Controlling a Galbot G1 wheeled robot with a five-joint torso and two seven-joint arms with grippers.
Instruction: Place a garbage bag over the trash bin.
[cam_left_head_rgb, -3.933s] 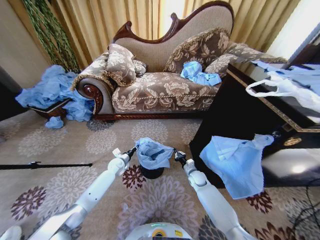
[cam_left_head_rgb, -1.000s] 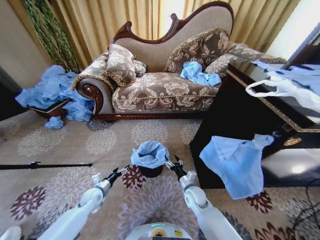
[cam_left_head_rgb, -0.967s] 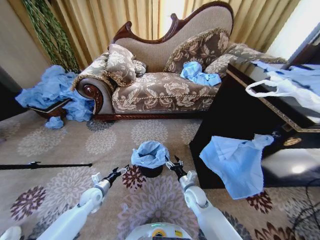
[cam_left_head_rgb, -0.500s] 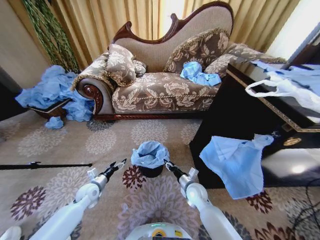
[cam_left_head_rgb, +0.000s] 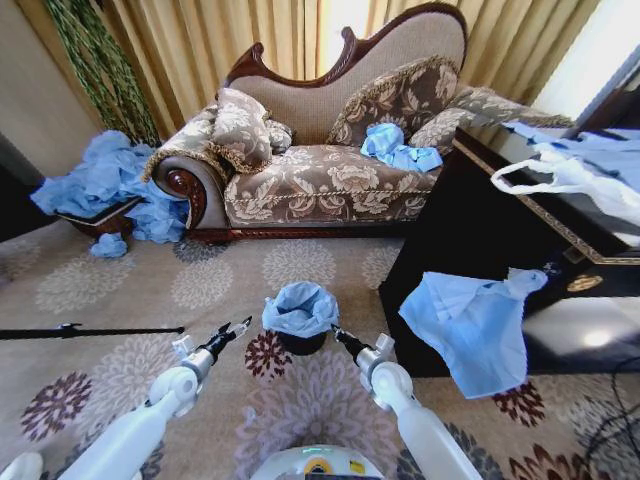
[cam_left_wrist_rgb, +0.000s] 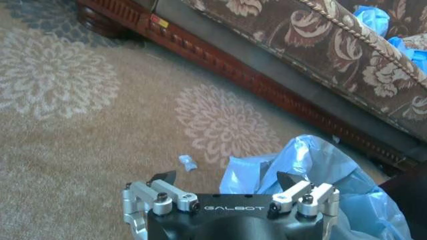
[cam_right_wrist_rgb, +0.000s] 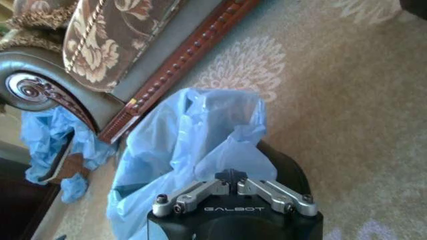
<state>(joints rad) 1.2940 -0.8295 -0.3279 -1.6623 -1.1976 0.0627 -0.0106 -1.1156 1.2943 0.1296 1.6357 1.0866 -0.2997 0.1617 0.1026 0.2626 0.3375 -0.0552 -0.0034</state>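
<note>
The light-blue garbage bag (cam_left_head_rgb: 299, 307) lies crinkled over the top of the small black trash bin (cam_left_head_rgb: 301, 344) on the carpet, hiding its rim. My left gripper (cam_left_head_rgb: 238, 328) hovers to the bin's left, open and holding nothing. In the left wrist view the left gripper (cam_left_wrist_rgb: 225, 178) has its fingers spread just short of the bag (cam_left_wrist_rgb: 320, 170). My right gripper (cam_left_head_rgb: 336, 331) is at the bin's right side, shut, its tip close to the bag's edge. In the right wrist view the right gripper (cam_right_wrist_rgb: 231, 175) is closed in front of the bag (cam_right_wrist_rgb: 193, 145) and the bin (cam_right_wrist_rgb: 288, 167).
A patterned sofa (cam_left_head_rgb: 320, 180) stands behind the bin. A dark cabinet (cam_left_head_rgb: 470, 240) is at the right, with a flat pale-blue bag (cam_left_head_rgb: 475, 325) hanging on it and a white bag (cam_left_head_rgb: 565, 175) on top. A heap of blue bags (cam_left_head_rgb: 105, 185) lies far left. A black rod (cam_left_head_rgb: 90, 330) lies on the carpet.
Both grippers have let go of the bag's rim and drawn back toward me. The bag has settled lower over the bin. The right gripper has gone from open to shut.
</note>
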